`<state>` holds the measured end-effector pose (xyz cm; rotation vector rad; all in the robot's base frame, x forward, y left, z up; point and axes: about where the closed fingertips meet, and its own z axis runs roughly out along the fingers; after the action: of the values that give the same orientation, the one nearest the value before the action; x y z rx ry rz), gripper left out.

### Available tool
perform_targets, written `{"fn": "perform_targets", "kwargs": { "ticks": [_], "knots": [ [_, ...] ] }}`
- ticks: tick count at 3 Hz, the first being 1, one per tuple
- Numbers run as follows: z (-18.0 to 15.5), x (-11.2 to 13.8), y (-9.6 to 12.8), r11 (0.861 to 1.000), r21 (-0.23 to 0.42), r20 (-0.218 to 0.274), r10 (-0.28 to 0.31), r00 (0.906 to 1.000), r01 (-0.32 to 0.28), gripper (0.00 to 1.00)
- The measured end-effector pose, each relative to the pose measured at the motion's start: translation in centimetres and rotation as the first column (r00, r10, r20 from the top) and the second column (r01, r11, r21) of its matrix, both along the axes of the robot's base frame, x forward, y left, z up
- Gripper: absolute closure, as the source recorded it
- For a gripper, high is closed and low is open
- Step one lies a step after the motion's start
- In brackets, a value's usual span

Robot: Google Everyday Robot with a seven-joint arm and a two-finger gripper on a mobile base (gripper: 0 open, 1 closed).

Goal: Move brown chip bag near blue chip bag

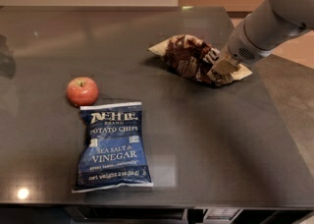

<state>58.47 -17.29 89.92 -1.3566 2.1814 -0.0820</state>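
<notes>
We saw the brown chip bag (189, 58) lying crumpled on the far right of the dark table (221, 134); the gripper (223, 66) touched its right end, though we could not tell whether it held the bag; the blue chip bag (114, 145) lay flat well apart, front left, beside a red apple (82, 91).
</notes>
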Motion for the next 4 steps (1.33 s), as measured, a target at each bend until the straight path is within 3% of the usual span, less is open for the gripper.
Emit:
{"fn": "perform_targets", "kwargs": {
  "ticks": [1,2,4],
  "knots": [
    [0.7,-0.4,-0.1,1.0,-0.013,0.011,0.003,0.9999,-0.002,0.88],
    [2.2,-1.3,0.3,1.0,-0.006,0.022,0.017,0.9996,-0.017,1.0],
    [4.7,-4.9,3.1,0.993,0.059,0.001,0.099,0.995,-0.099,1.0]
  ]
}}
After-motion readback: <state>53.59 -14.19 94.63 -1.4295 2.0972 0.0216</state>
